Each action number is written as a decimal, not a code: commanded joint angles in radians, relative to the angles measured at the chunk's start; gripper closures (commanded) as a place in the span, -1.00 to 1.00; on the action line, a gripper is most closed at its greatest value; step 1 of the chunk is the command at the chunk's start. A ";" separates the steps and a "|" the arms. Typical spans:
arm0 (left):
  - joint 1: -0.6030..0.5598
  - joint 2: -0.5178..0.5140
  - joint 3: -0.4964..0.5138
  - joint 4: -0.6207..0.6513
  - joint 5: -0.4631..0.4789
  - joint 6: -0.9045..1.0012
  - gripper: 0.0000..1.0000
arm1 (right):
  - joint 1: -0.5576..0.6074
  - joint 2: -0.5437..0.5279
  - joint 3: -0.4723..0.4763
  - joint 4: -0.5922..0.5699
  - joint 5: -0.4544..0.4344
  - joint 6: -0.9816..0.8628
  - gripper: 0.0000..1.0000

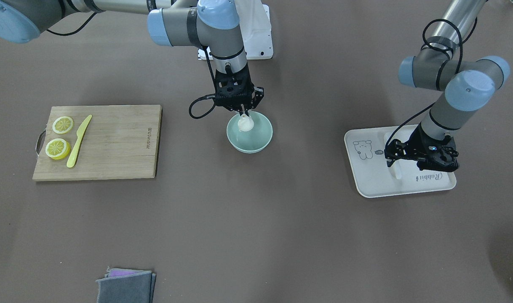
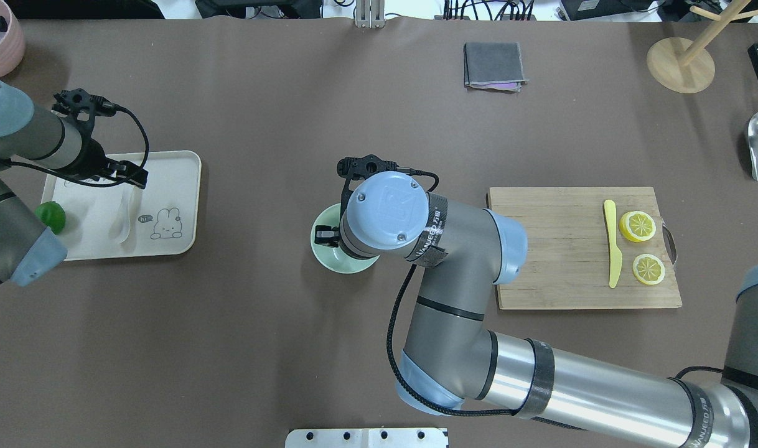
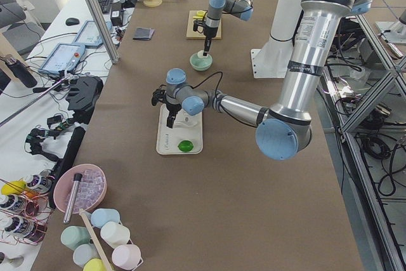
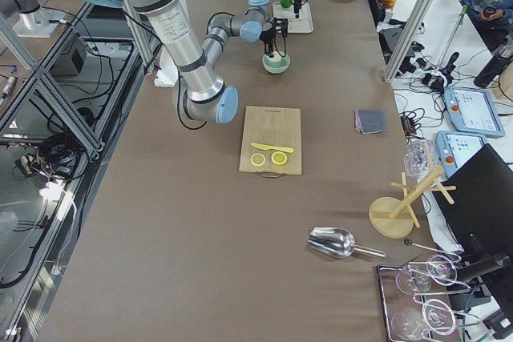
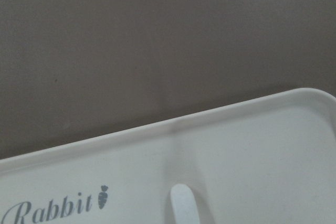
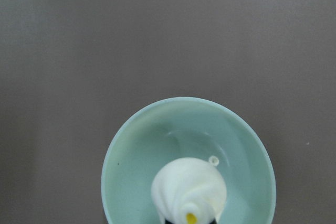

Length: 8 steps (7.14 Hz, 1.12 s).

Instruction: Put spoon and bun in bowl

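Note:
My right gripper (image 1: 244,113) is shut on the bun (image 1: 245,123), a white pleated bun with a yellow dot, and holds it just inside the pale mint-green bowl (image 1: 251,146). The right wrist view shows the bun (image 6: 189,191) over the bowl's floor (image 6: 131,145). The white spoon (image 2: 123,214) lies on the white rabbit tray (image 2: 181,186). My left gripper (image 1: 429,164) hovers over the spoon; its fingers are hidden, so I cannot tell if it is open. The spoon's handle tip (image 5: 182,205) shows in the left wrist view.
A green lime (image 2: 50,216) lies on the tray's near corner. A wooden cutting board (image 1: 113,143) holds two lemon slices (image 1: 62,125) and a yellow plastic knife (image 1: 78,141). A folded grey cloth (image 1: 126,287) lies at the table's far edge.

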 commanded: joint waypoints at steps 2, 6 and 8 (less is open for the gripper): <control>0.014 0.008 0.028 0.003 -0.009 -0.052 -0.37 | 0.031 0.004 0.010 0.001 0.012 0.003 -1.00; 0.014 0.004 0.013 0.014 -0.075 -0.044 1.00 | 0.043 -0.002 0.014 0.001 0.017 0.003 -1.00; 0.014 -0.047 -0.068 0.040 -0.145 -0.076 1.00 | 0.101 -0.098 0.138 -0.012 0.091 -0.009 -1.00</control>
